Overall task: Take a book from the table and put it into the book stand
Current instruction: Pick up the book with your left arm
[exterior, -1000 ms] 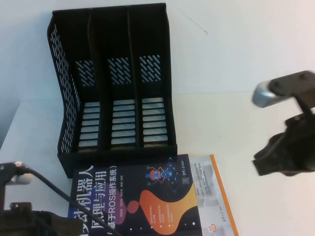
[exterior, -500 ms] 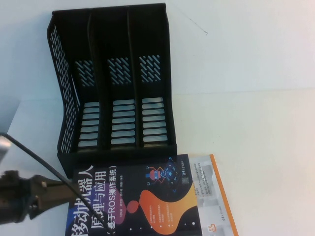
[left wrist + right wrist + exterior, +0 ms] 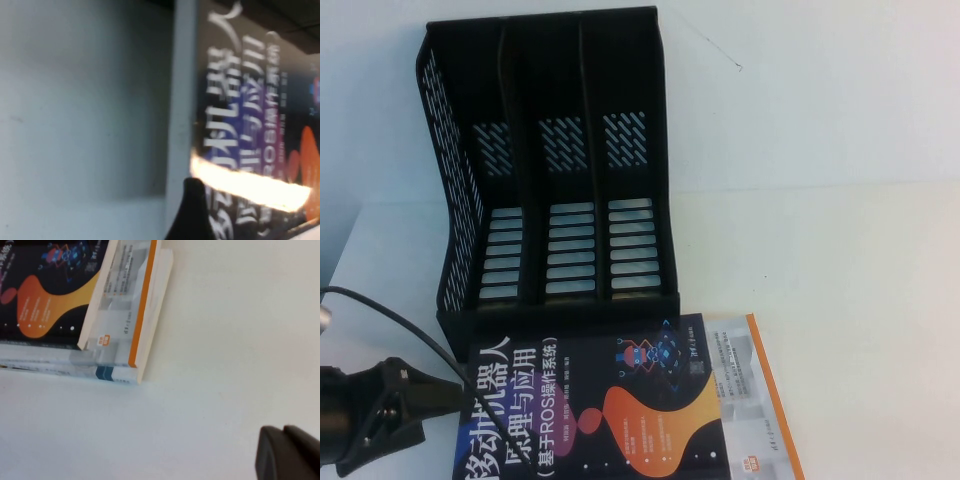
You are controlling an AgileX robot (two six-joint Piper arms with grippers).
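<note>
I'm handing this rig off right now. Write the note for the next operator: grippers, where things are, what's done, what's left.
Left gripper: at the near left, tip at the left edge of the book; grasp unclear.
Right gripper: out of the high view; its wrist view shows it over bare table right of the books.
The book lies flat in front of the book stand, on top of a white book with an orange edge.
Done: left arm's approach only.
Left: grasp the book, lift it, stand it in a slot; all three look empty.

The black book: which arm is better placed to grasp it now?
Probably the left. The left gripper sits at the black book's left edge; the right gripper hangs over bare table, away from it.
</note>
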